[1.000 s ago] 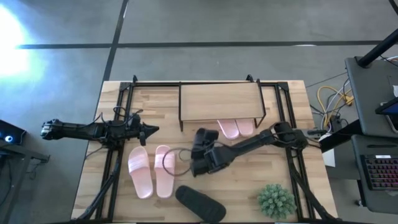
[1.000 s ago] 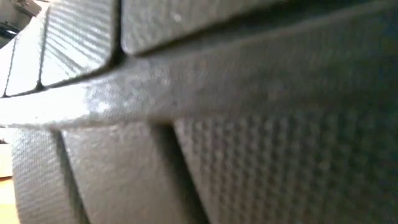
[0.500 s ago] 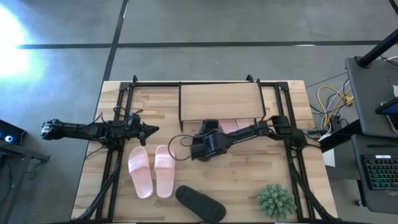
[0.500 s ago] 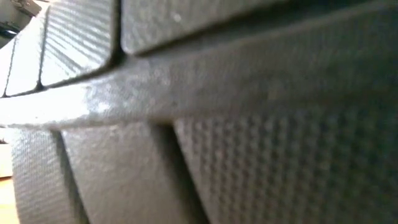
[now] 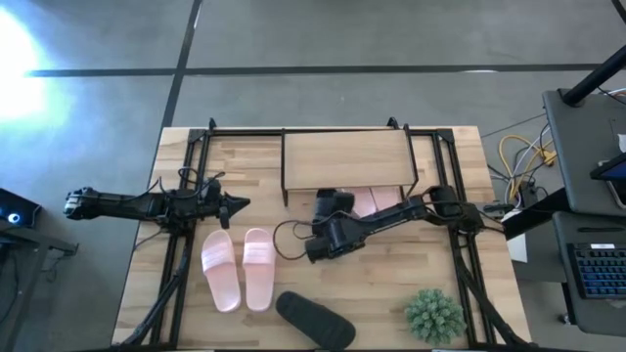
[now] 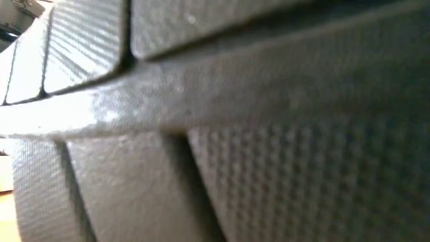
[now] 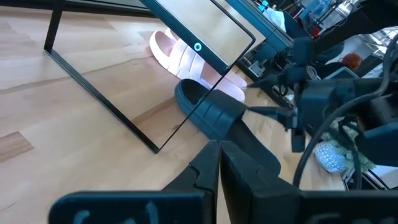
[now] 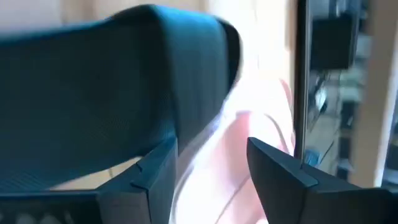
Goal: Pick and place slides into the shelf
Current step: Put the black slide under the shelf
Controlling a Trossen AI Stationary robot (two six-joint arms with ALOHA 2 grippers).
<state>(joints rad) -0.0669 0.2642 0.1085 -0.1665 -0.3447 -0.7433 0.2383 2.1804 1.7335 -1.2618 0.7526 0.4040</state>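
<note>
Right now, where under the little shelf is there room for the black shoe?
Under the shelf, the left half is bare wood beside the pink pair on the right. The right gripper has let go of the black slide at that gap's edge. The left gripper waits farther left.

Spiky green plant [image 5: 433,315] at the table's [image 5: 391,284] five o'clock corner; keyboard [image 5: 599,272] beyond, at four o'clock.

the high camera looks straight down on the whole table [image 5: 440,284]. the low one is blocked by a dark ribbed surface pressed close. both wrist cameras face the shelf [image 7: 205,28] and share the black slide [image 7: 214,112].
</note>
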